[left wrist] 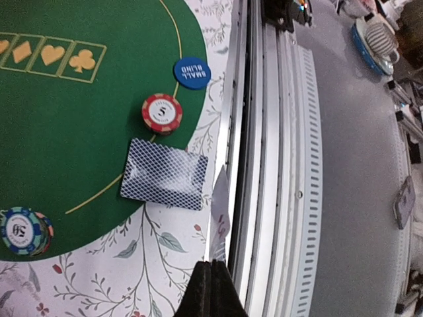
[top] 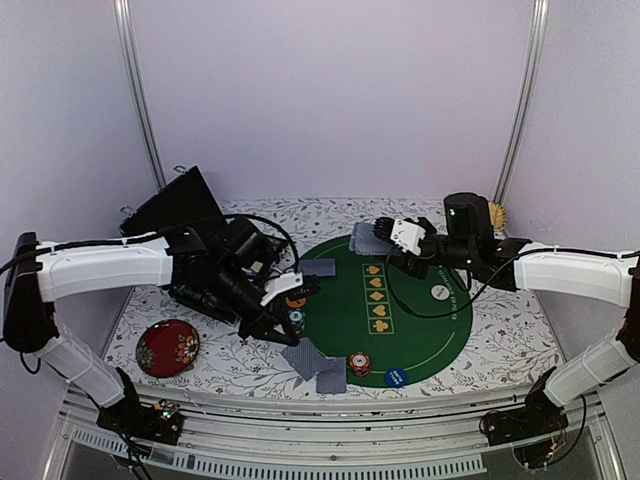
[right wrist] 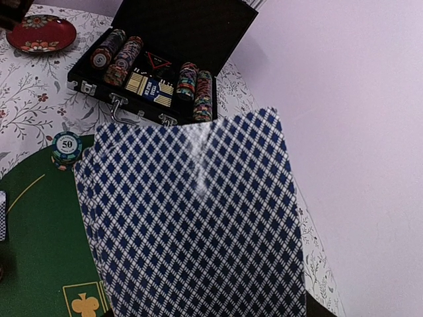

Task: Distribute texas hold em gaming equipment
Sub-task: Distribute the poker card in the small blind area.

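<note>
My left gripper (top: pixel 272 328) is shut on one playing card (left wrist: pixel 222 205), seen edge-on in the left wrist view (left wrist: pixel 213 265), low over the table's near edge. The held card (top: pixel 303 357) overlaps a second card (top: pixel 331 376) lying face down by the green mat (top: pixel 420 330). That lying card (left wrist: pixel 164 174) sits beside a red chip stack (left wrist: pixel 162 113) and a blue disc (left wrist: pixel 192 72). My right gripper (top: pixel 392 240), part open, holds a fanned pack of cards (right wrist: pixel 192 224) above the mat's far edge; its fingers are hidden. A green chip stack (top: pixel 296 320), an orange disc (top: pixel 296 300) and a white disc (top: pixel 440 292) lie on the mat.
An open black case (right wrist: pixel 162 72) with chip rows stands at the back left. One more card (top: pixel 318 267) lies by the mat's far left edge. A dark red floral dish (top: pixel 167 347) sits front left. A tan woven piece (top: pixel 497 215) is behind the right arm. A metal rail (left wrist: pixel 264 165) runs along the front.
</note>
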{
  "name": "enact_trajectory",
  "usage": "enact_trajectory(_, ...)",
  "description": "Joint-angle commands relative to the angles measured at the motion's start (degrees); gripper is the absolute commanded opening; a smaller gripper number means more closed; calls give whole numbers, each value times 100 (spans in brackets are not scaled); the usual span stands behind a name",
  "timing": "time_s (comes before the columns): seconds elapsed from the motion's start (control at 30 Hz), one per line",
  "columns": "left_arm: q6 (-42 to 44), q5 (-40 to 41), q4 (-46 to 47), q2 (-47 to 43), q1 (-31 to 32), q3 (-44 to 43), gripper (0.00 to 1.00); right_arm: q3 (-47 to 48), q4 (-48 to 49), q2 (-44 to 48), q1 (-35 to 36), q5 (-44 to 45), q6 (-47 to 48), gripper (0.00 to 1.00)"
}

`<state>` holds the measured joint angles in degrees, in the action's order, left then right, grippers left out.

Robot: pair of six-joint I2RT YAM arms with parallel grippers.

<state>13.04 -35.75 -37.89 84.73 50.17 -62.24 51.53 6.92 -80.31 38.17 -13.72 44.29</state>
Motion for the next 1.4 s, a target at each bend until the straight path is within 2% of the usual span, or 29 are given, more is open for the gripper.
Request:
enact_trajectory(0.0, 480, 117, -551, 468, 347, -415, 0, -114, 153, 200, -23, 33, -138, 50)
enact_trajectory(0.2, 670, 566, -984, 1254, 612, -958, 0, -134, 160, 179, -12, 68, -118, 50)
enact_trajectory(0.63, 1048, 1128, -1419, 2100, 769, -1671, 0, -115, 161, 100, -21, 105, -93, 50)
enact_trajectory(0.87, 1149, 1587, -1408, 2533, 841, -1928, 0, -115, 161, 56, -27, 111, -89, 50)
enact_trajectory(1.37, 1394, 1980, -1182, 3081, 879, -2416, 0, -112, 163, 45, -28, 123, -88, 50)
